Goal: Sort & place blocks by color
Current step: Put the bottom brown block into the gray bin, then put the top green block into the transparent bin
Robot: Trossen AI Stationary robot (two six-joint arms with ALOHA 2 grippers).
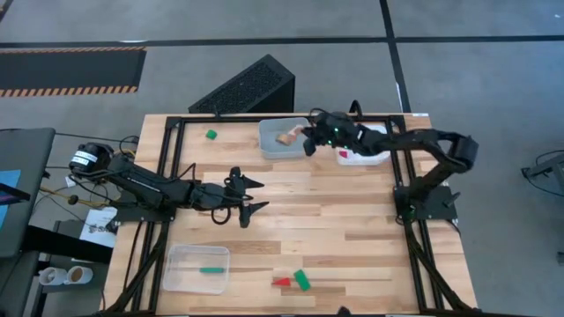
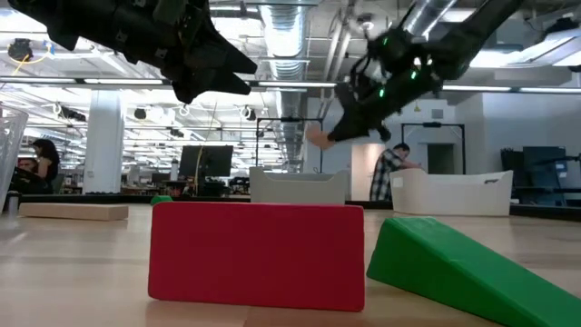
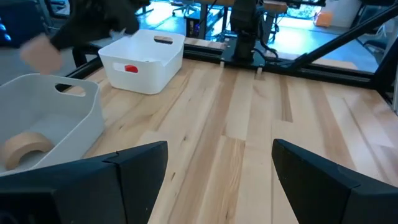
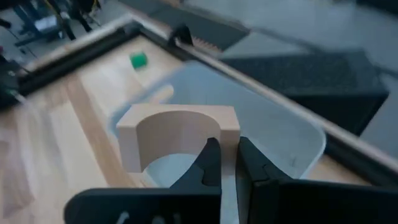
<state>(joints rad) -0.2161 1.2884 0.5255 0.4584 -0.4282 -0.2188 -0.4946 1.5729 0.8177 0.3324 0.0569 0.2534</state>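
Observation:
My right gripper (image 1: 308,139) hovers over the middle grey bin (image 1: 269,148) at the far edge, shut on a light wood arch block (image 4: 177,134), which also shows in the low view (image 2: 318,136). Another wood piece (image 3: 25,149) lies on that bin's floor. My left gripper (image 1: 256,195) waits open above mid-table, touching nothing. Loose on the table are a green block (image 1: 211,135) near the far edge and, near the near edge, a red block (image 1: 280,282) beside a green wedge (image 1: 302,280). My right gripper pinches one leg of the arch block (image 4: 227,127) between its two fingers. One finger (image 4: 208,165) stands inside the arch's hollow and the other (image 4: 252,171) at the leg's outer side. The block is lifted clear above the middle bin.
A second bin (image 1: 363,151) on the far right holds a red block (image 3: 129,68). A third bin (image 1: 196,267) at the near left holds a green bar. A black metal frame (image 1: 176,132) runs along the table's edges. Bare wood lies mid-table.

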